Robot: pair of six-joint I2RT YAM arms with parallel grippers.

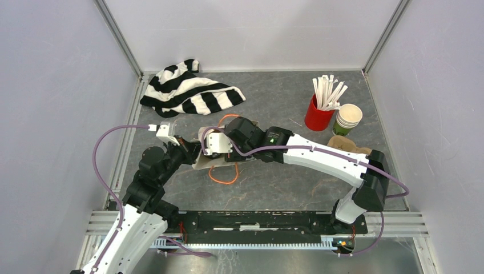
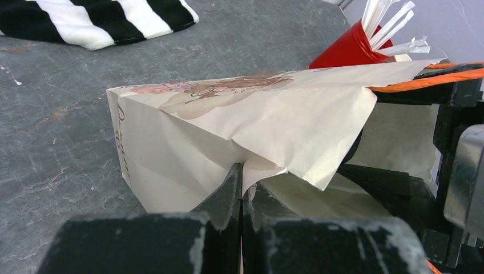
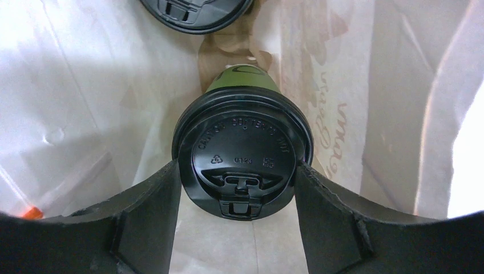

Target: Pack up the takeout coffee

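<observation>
A pale paper bag (image 2: pixel 228 131) stands upright on the grey table, mouth up; in the top view it (image 1: pixel 201 162) shows between the two wrists. My left gripper (image 2: pixel 244 171) is shut on a fold of the bag's rim. My right gripper (image 3: pixel 238 166) is just inside the bag's mouth. Its fingers press both sides of the black lid of a green takeout coffee cup (image 3: pixel 244 154). The lid of a second takeout coffee (image 3: pixel 194 11) shows farther in, at the top edge. From above, both cups are hidden by the bag and the right wrist (image 1: pixel 220 142).
The bag's orange cord handles (image 1: pixel 224 176) loop out by its mouth. A striped black-and-white cloth (image 1: pixel 191 88) lies at the back left. At the back right stand a red cup of white sticks (image 1: pixel 319 114), stacked lidless cups (image 1: pixel 347 119) and brown cardboard (image 1: pixel 348 147).
</observation>
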